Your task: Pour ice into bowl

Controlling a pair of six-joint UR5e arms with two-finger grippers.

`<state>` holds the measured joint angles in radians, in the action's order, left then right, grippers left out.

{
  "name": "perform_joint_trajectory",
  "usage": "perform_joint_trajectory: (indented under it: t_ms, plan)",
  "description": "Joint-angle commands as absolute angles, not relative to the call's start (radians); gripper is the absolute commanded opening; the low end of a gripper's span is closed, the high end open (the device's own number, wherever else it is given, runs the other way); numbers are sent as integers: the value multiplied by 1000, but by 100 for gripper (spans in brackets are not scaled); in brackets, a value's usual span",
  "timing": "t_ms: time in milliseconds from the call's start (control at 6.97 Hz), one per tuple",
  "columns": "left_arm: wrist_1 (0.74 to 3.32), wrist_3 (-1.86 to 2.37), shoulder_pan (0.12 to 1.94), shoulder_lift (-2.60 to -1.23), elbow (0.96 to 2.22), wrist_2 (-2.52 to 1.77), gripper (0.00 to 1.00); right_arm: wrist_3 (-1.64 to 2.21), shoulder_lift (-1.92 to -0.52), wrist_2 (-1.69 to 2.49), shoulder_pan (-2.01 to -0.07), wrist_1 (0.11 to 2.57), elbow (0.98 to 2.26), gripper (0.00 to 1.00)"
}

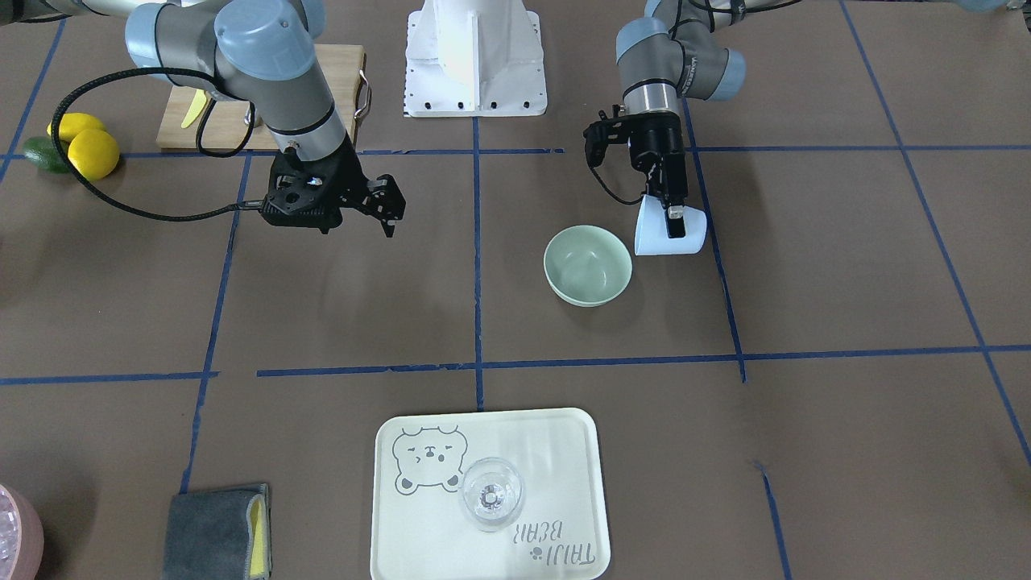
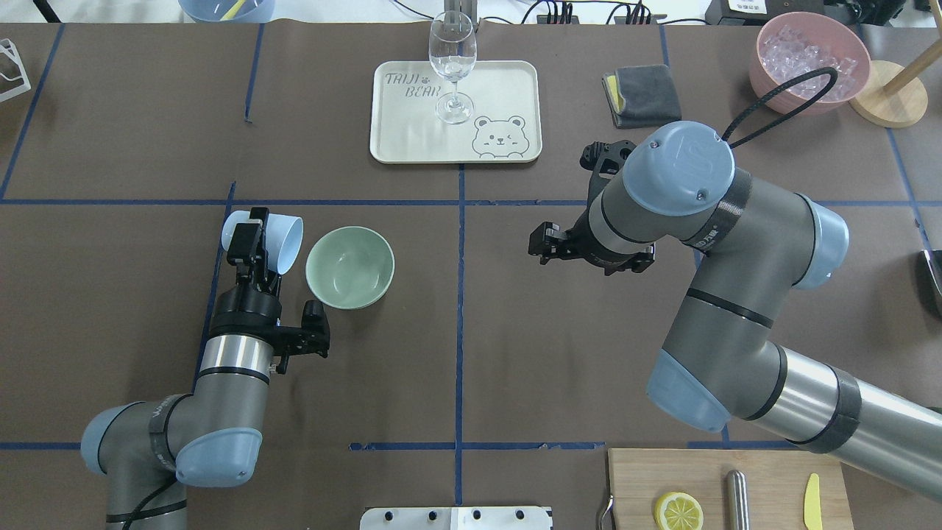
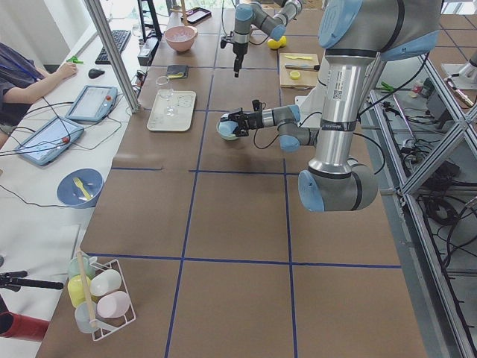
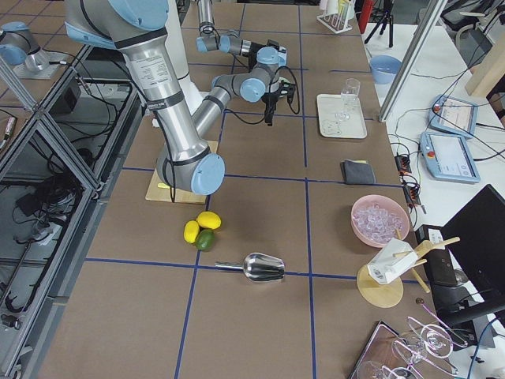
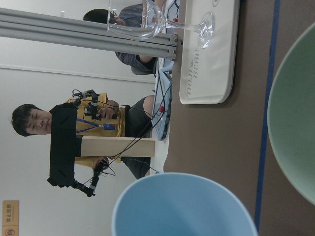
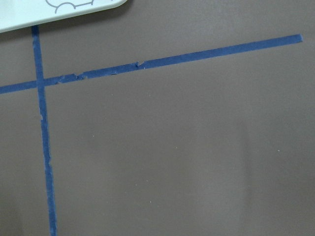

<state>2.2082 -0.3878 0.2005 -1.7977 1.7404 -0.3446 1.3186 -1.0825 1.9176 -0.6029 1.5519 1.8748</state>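
Blue cup [image 1: 651,234], tilted, grasped by left hand [image 1: 676,219] beside bowl [image 1: 587,264]; right hand [image 1: 391,206] released; tray [image 1: 564,451] reads "TAIJI BEAR".

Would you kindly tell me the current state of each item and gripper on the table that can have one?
Left gripper: shut on pale blue plastic cup, tipped sideways toward the bowl.
Round mint-green bowl: upright, empty.
Right gripper: open, holding nothing.
Clear wine glass: upright on cream tray, empty.
Round pink container: holds clear ice cubes.
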Motion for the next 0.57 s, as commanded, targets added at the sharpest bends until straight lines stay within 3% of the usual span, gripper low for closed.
perform_joint_trajectory:
  t_ms: [0,430]
  plan:
    - [2178,-469,193,-1818,1735,-305,0,1324,-1083,1917,-603,1551,1875,100]
    - [2178,-555,193,-1829,1733,-298,0,1327,-1083,1919,-603,1551,1875,100]
